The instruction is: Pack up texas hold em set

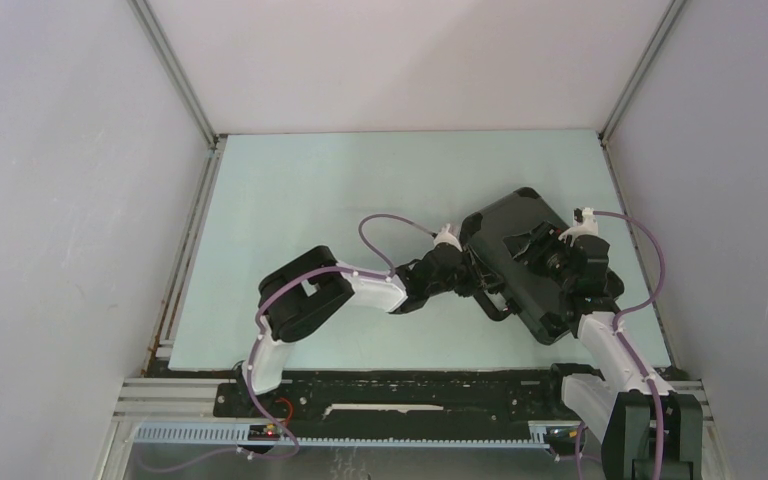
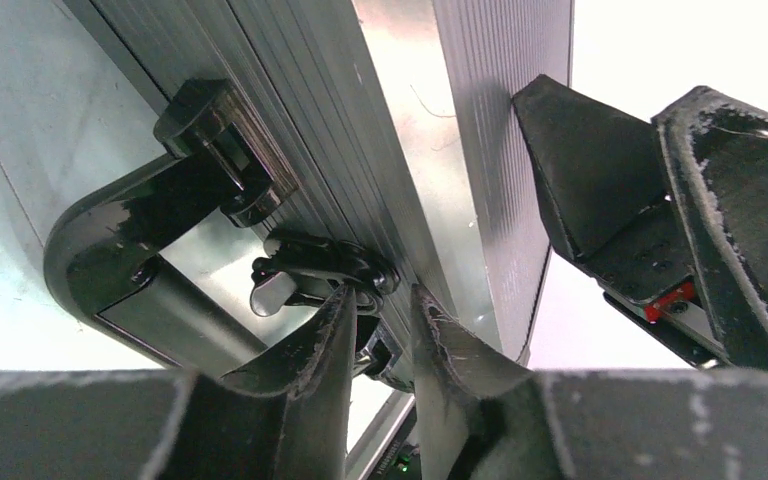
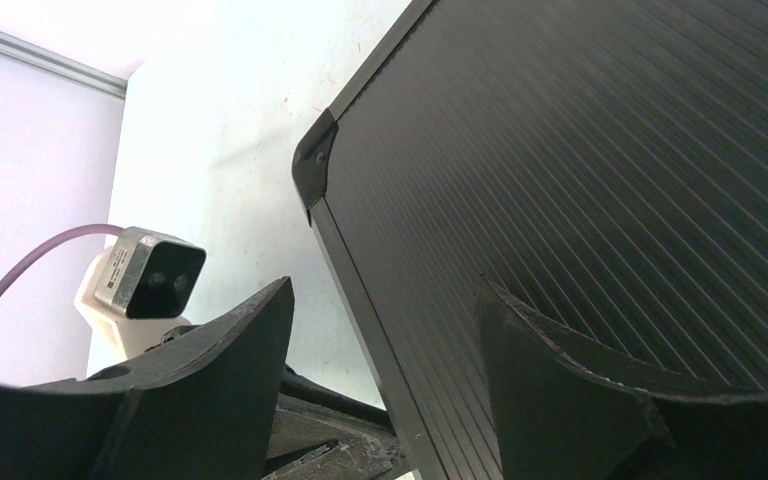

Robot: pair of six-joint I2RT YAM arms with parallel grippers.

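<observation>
The black hard case (image 1: 515, 215) lies closed on the table at the right; the chips, cards, discs and marker are hidden. In the left wrist view its ribbed side (image 2: 400, 120) fills the frame, with the black handle (image 2: 110, 270) and a metal latch (image 2: 325, 265). My left gripper (image 2: 382, 295) sits at the case's front edge (image 1: 472, 272), its jaws a narrow gap apart, the left fingertip touching the latch. My right gripper (image 3: 385, 288) is open over the lid (image 3: 610, 180), straddling the lid's edge, and shows above the case in the top view (image 1: 552, 262).
The pale green table (image 1: 360, 190) is walled by white panels and aluminium rails at the left, right and back. The left wrist's camera (image 3: 145, 275) sits close beside my right gripper. One of my right gripper's black fingers (image 2: 600, 190) looms close in the left wrist view.
</observation>
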